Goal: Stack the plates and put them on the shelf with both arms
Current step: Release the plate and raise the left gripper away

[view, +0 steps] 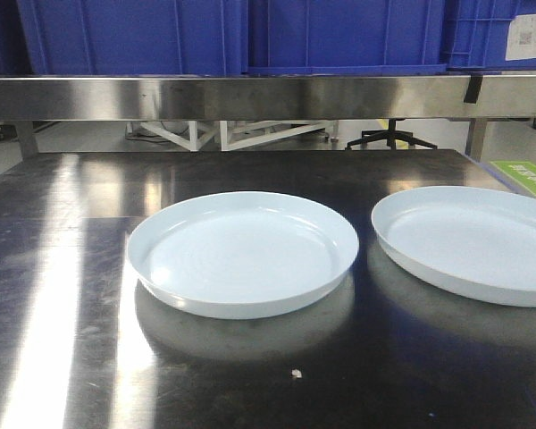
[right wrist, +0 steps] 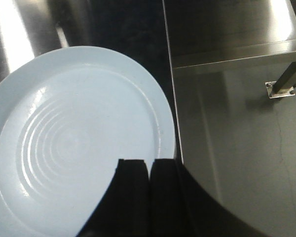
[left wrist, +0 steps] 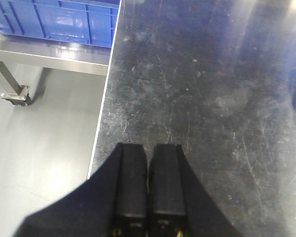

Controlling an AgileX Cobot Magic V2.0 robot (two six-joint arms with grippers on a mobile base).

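Two pale bluish-white plates rest side by side on the dark steel table: one plate at the middle, the other plate at the right, cut off by the frame edge. In the right wrist view a plate fills the left half, near the table's right edge. My right gripper hovers above that plate's right rim, shut with nothing in it. My left gripper is shut and empty over bare tabletop close to the table's left edge. Neither arm shows in the front view.
A steel shelf runs across the back above the table, carrying blue crates. The table's left edge drops to a grey floor. A shelf leg stands on the floor to the right. A small crumb lies near the front.
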